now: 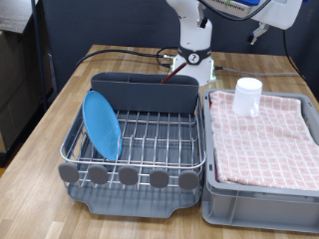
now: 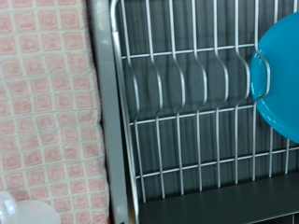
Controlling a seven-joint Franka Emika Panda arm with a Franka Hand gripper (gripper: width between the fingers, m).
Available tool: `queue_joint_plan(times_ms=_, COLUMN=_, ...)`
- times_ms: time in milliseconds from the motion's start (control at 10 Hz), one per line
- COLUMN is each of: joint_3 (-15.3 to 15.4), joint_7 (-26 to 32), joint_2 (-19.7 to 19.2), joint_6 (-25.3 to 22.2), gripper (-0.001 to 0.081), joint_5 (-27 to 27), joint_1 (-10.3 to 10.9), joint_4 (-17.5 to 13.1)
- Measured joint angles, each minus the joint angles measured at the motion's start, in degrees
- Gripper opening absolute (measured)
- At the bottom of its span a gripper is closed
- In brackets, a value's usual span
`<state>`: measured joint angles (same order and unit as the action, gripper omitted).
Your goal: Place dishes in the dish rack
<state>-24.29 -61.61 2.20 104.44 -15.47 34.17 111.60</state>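
Standing on edge in the dish rack (image 1: 140,134), the light-blue plate (image 1: 101,124) sits slotted between the wires at the exterior view's left end, leaning a bit; that one's clearly in. The white cup (image 1: 247,96) stands on the red-checked cloth (image 1: 264,134) near the far corner of the grey crate (image 1: 259,199), which is just beside the rack on the exterior view's right; so the cup isn't in the rack. The tall grey utensil bin (image 1: 145,92) runs along the back of the rack, and you can't see down into it from this angle; no spoon shows in either view. Five grey discs (image 1: 128,176) line the front edge of the rack, above the grey tray.

As for the hand, honestly can't tell whether it's wide or narrow; the arm (image 1: 194,45) is cut off at the exterior view's top, so all you get is the white base and a bit of link; the fingers don't show in the wrist view either. That wrist view looks down on the rack wires (image 2: 187,112) with the plate (image 2: 280,79) half cropped at the frame edge, the cloth (image 2: 47,93) alongside, and a blurry white curve in the corner that's probably the cup (image 2: 28,213); too cropped to be sure.
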Motion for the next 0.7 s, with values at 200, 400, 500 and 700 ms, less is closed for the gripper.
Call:
queue_joint_plan(times_ms=200, joint_3=1.43, joint_7=0.01, joint_2=0.22, joint_6=-0.44, gripper=0.0803, joint_5=1.58, joint_1=0.39, joint_4=-0.09)
queue_joint_plan(times_ms=400, joint_3=3.47, joint_7=-0.48, joint_2=0.9, joint_6=-0.87, gripper=0.0803, joint_5=3.6, joint_1=1.57, joint_4=-0.02)
queue_joint_plan(times_ms=500, joint_3=4.71, joint_7=-1.33, joint_2=1.27, joint_6=-1.17, gripper=0.0803, joint_5=4.41, joint_1=2.3, joint_4=0.04)
queue_joint_plan(times_ms=700, joint_3=7.27, joint_7=-4.46, joint_2=1.86, joint_6=-2.42, gripper=0.0803, joint_5=4.84, joint_1=3.71, joint_4=0.09)
